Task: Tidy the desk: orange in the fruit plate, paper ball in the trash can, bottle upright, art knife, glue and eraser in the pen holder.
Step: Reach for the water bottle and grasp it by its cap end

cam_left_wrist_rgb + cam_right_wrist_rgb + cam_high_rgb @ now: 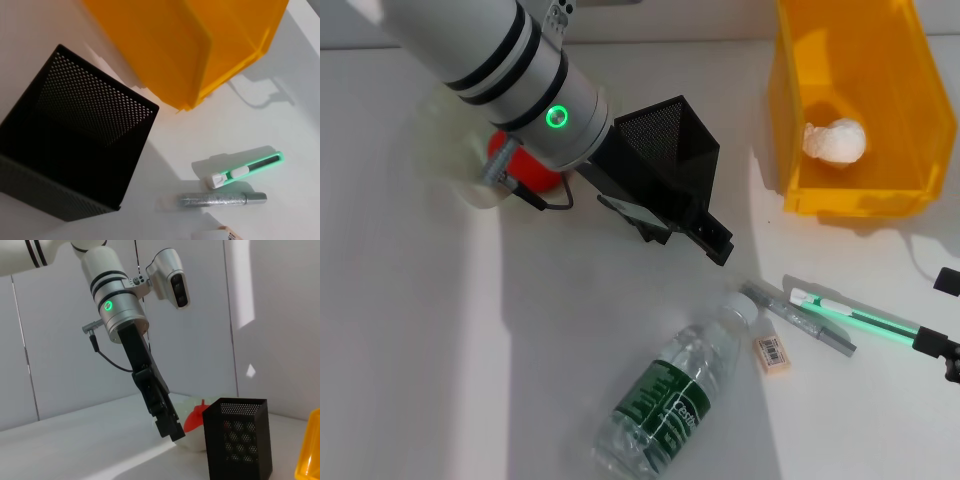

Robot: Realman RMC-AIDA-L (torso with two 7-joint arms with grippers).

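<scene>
The left gripper (705, 235) hangs above the white surface (440, 340), just beside the pen holder (665, 140); its jaws are open and empty, best seen in the right wrist view. The left arm (510, 75) hides most of the fruit plate (460, 165), a pale translucent dish, and covers part of the reddish orange (525, 170) lying in it. The pen holder is a square box of black perforated metal mesh, standing upright; its interior cannot be made out.

The trash can (860, 110) is a rigid yellow plastic bin, cut off at the frame top, with the crumpled white paper ball (836, 140) inside. The clear plastic bottle (670, 400) with a green label lies on its side, its base partly cut off. Near its cap lie the eraser (772, 353) (small, beige), the glue (798, 318), a grey metallic stick, and the art knife (850, 312) with a green-and-white body, all well apart from the holder.

The right gripper (945, 320) shows only as black parts at the frame edge; whether its jaws are apart or together cannot be told.
</scene>
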